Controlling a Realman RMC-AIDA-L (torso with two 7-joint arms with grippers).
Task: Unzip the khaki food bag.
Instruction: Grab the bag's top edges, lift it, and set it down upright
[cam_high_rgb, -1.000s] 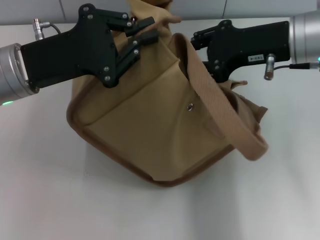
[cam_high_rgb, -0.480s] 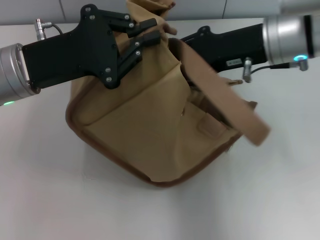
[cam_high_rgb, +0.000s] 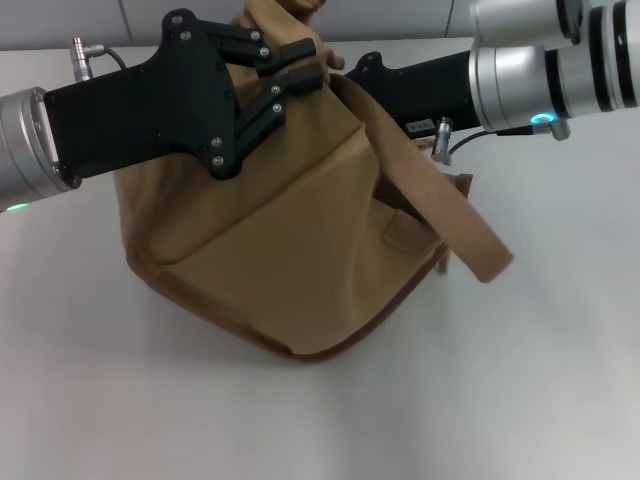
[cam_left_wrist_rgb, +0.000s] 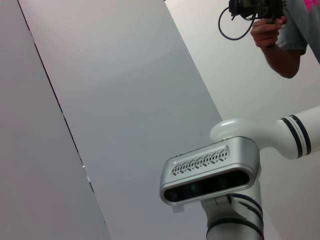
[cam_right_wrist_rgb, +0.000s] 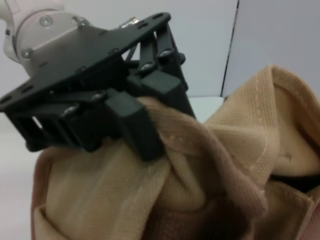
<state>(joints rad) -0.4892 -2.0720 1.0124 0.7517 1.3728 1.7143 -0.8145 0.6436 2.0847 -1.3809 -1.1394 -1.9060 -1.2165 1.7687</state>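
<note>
Item: khaki food bag (cam_high_rgb: 290, 250). Boxy tan canvas body, brown trim along the bottom edge, one wide webbing handle (cam_high_rgb: 440, 215) draped loose down its right side. It rests on the white desk (cam_high_rgb: 520, 400) between the two arms, tipped onto a lower corner with its top held up.

Handling, as judged: soft, light cloth. The walls crease and sag wherever they are not held, so the bag will not stand firm under a pull; it needs one hold to anchor it while the zipper is drawn. The weave looks coarse enough to grip without slipping. Not fragile. Best holds are the bunched top edge beside the zipper line and the zipper pull itself; the pull is not visible in any view.

Left claw (cam_high_rgb: 295, 70): at the bag's upper left, fingers (cam_right_wrist_rgb: 135, 120) pressed together on a fold of the top canvas, lifting it, as the right wrist view confirms.

Right claw: reaches in from the right behind the bag's top edge; its black housing (cam_high_rgb: 410, 80) shows, but the tips are hidden by cloth, so I cannot tell whether they are apart or together.

Progress, as judged: the opening gapes darkly in the right wrist view, yet how far the zipper has run cannot be told.
</note>
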